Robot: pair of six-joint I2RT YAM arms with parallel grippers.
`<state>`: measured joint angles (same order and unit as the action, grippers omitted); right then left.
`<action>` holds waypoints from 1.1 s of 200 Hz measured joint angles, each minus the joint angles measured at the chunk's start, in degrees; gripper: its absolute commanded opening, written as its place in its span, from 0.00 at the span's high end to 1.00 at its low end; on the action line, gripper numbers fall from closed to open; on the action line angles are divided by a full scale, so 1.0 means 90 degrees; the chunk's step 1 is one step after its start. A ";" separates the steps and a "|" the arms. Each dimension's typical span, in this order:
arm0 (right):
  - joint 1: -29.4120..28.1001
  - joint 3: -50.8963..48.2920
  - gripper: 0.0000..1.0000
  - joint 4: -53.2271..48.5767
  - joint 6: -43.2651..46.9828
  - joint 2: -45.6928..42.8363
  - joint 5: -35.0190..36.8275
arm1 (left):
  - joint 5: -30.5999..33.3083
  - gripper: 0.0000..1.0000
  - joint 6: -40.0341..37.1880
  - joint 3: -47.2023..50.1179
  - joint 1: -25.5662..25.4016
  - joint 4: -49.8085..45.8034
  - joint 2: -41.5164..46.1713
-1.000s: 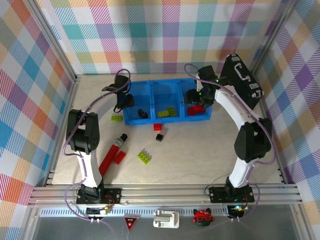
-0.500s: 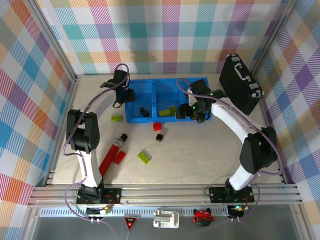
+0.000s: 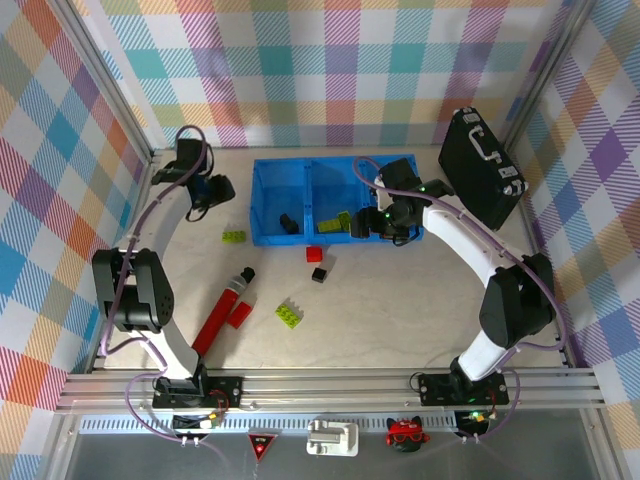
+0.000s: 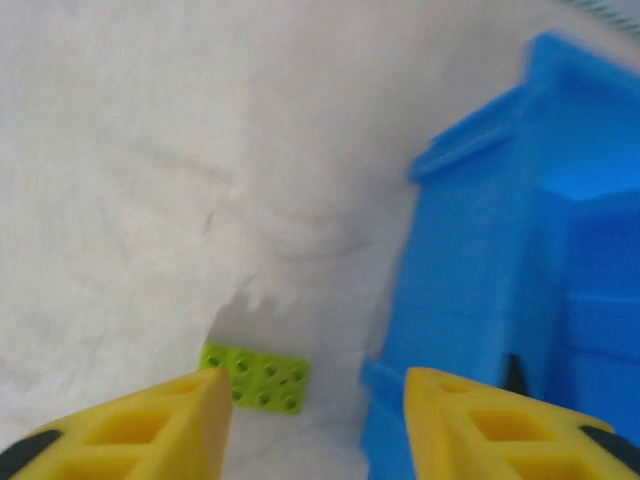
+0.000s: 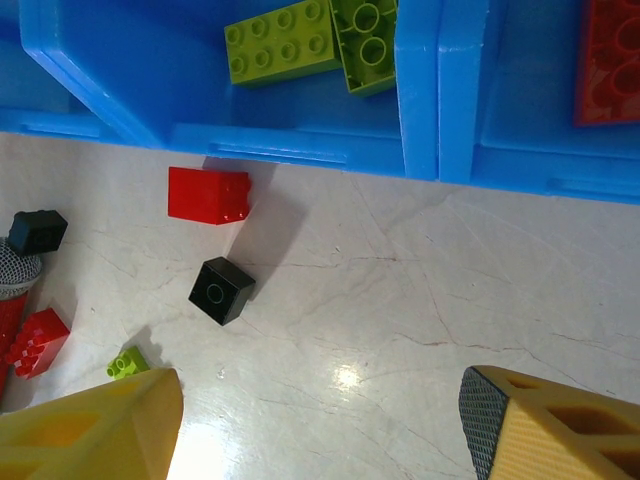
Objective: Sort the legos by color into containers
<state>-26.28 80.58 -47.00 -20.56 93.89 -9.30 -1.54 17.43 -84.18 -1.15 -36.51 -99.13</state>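
Observation:
The three joined blue bins (image 3: 300, 175) stand at the back centre. A black lego (image 3: 287, 222) lies in the left bin, lime legos (image 5: 280, 45) in the middle one and a red lego (image 5: 610, 60) in the right one. Loose on the table are a lime plate (image 4: 255, 377), a red brick (image 5: 208, 194), a black cube (image 5: 222, 290), a lime brick (image 3: 290, 315) and a red brick (image 3: 240, 315). My left gripper (image 3: 205, 190) hangs open and empty left of the bins, above the lime plate. My right gripper (image 3: 385, 222) is open and empty over the bins' front lip.
A red microphone with a grey mesh head, a black lego against it, lies front left among the loose bricks. A black hard case (image 3: 482, 166) leans at the back right corner. Checked walls close in the table on three sides.
My left arm has swung left, away from the left bin to the open table beside it. My right gripper moved from over the right bin to the bins' front, then held still.

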 measured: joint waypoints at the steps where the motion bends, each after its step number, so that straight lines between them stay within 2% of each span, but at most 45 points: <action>1: 0.0000 0.0000 0.25 0.0000 0.0000 0.0000 0.0000 | -0.0015 0.42 0.0029 0.0017 0.0027 -0.0010 -0.0007; 20: 0.0000 0.0000 0.25 -0.0061 0.0002 0.0000 0.0002 | -0.0289 0.32 -0.0027 0.0090 0.0289 -0.0177 -0.0204; 24: 0.0000 0.0002 0.25 -0.0068 0.0002 0.0000 0.0002 | -0.0355 0.26 -0.0012 0.0090 0.0328 -0.0202 -0.0267; 34: 0.0000 0.0002 0.25 -0.0078 0.0002 0.0000 0.0002 | -0.0478 0.18 -0.0080 0.0087 0.0393 -0.0265 -0.0423; 55: -0.0005 0.0024 0.25 -0.0104 0.0002 0.0000 0.0005 | -0.0809 0.14 -0.0095 0.0087 0.0398 -0.0321 -0.0828; 97: -0.0007 0.0112 0.25 -0.0185 0.0005 0.0000 0.0024 | -0.1222 0.14 -0.0109 0.0087 0.0384 -0.0335 -0.1382; 139: -0.0036 0.0180 0.25 -0.0243 0.0005 0.0000 0.0027 | -0.1251 0.14 -0.0175 -0.0102 0.0257 -0.0459 -0.1807; 220: -0.0036 0.0180 0.25 -0.0289 0.0010 -0.0046 0.0102 | -0.0678 0.21 -0.0600 -0.0595 0.0002 -0.1338 -0.2195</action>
<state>-26.61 82.19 -49.60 -20.47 93.47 -8.38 -7.64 12.03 -89.54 -1.13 -48.56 -118.89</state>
